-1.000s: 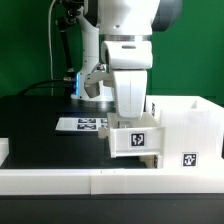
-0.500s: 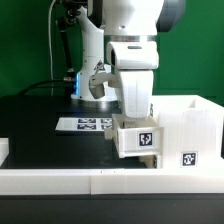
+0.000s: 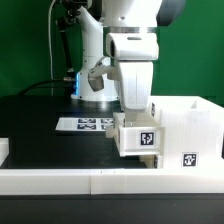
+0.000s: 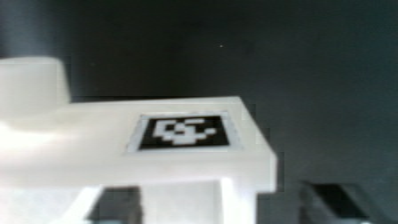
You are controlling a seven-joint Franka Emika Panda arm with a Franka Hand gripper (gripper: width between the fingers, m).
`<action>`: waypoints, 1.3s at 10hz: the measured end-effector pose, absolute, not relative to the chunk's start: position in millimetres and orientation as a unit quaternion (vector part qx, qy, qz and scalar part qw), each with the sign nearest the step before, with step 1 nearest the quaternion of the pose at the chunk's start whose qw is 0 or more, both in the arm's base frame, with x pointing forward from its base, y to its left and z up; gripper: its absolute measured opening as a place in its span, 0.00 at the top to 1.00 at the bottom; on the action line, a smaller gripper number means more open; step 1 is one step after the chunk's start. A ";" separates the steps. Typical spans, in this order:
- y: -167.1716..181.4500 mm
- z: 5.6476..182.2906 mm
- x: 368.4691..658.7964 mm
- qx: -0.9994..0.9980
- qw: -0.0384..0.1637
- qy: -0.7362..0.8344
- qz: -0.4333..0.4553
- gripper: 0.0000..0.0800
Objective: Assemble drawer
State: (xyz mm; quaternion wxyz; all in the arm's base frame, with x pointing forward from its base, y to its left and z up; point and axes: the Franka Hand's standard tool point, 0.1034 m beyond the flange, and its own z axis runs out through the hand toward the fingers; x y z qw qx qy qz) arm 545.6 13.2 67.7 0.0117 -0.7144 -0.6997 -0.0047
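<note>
My gripper is part open at a small white drawer tray with a black-and-white tag on its face. The tray is right against the open side of the tall white box shell, at the exterior view's right. In the wrist view the tray and its tag fill the lower frame. My gripper straddles the tray's wall, with one of its dark fingers on either side. The fingertips are hidden in the exterior view. Whether the tray touches the shell I cannot tell.
The long low white border wall runs along the front of the black table. The marker board lies flat behind the tray. A white part shows at the exterior view's left edge. The green backdrop stands behind the arm.
My gripper has carried the tray a little toward the exterior view's right, closer to the box shell. The shell and the marker board have not moved.
</note>
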 end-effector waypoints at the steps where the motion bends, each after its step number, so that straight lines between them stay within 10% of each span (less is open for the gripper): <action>1: 10.4 71.4 547.3 -0.716 0.009 -0.698 -0.007 0.25; 6: -21.6 98.7 567.9 -0.708 0.010 -0.706 0.011 0.19; 13: -50.5 82.0 579.0 -0.703 0.028 -0.710 0.007 0.19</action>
